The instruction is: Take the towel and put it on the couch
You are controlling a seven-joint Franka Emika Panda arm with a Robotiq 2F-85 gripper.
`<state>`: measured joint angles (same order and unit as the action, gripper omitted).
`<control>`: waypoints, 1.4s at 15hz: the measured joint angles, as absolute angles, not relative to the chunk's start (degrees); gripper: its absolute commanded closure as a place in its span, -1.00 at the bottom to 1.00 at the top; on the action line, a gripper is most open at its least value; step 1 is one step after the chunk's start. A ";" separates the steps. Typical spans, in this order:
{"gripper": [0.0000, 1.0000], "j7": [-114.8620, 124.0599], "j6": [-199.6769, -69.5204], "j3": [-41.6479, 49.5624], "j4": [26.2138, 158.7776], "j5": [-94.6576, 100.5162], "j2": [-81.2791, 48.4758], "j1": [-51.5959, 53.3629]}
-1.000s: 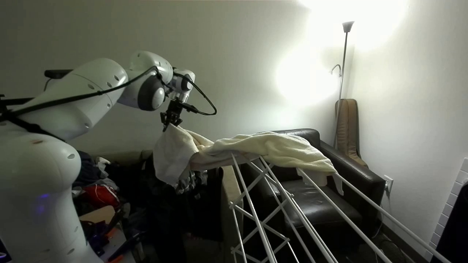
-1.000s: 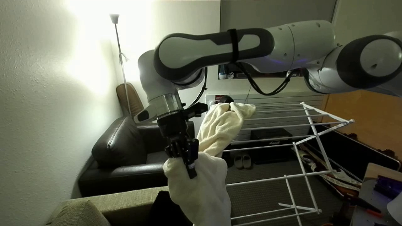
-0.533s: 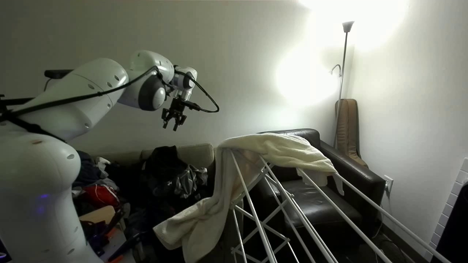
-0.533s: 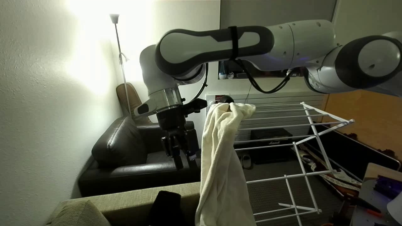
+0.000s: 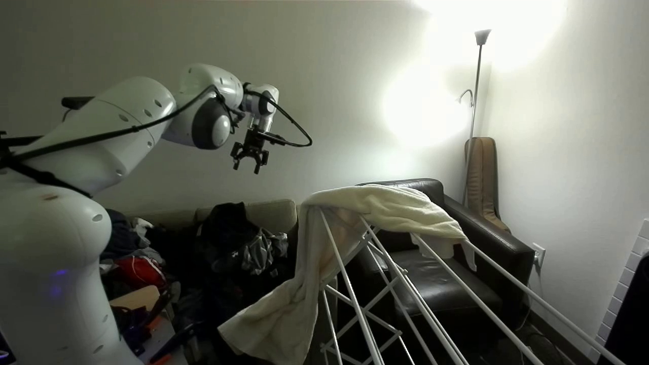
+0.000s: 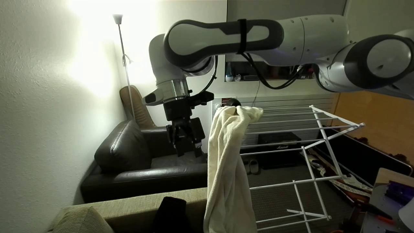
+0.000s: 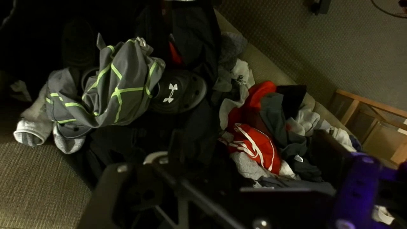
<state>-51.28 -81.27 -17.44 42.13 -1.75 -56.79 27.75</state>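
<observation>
The large cream towel [image 5: 377,203] lies draped over one end of a white drying rack. Its long loose part hangs down off that end, the lower edge spread toward the arm; in an exterior view this hanging towel [image 6: 226,168] runs past the bottom of the picture. The beige fabric couch [image 5: 274,215] stands behind, heaped with clothes; whether the towel touches it I cannot tell. Above the couch and apart from the towel is my gripper [image 5: 246,168], its fingers spread with nothing between them. The wrist view shows the gripper [image 7: 254,143] over clothes, and no towel.
White rack bars [image 5: 431,304] reach toward the camera. A dark leather armchair [image 6: 139,176] sits beyond the couch's armrest. The clothes pile [image 7: 120,86] covers much of the seat, with bare couch fabric [image 7: 38,187] at one side. A floor lamp [image 5: 476,91] stands in the corner.
A second ago the gripper was shut on the towel's end, lifted off the rack. It has let go, the towel has dropped to hang down, and the gripper has risen with its fingers spread.
</observation>
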 measured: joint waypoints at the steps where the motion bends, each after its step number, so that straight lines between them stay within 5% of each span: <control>1: -1.00 -50.99 -81.54 -16.85 42.13 -1.75 -56.50 27.73; 21: -1.00 -28.88 -88.50 -13.97 53.95 -11.37 -47.50 18.21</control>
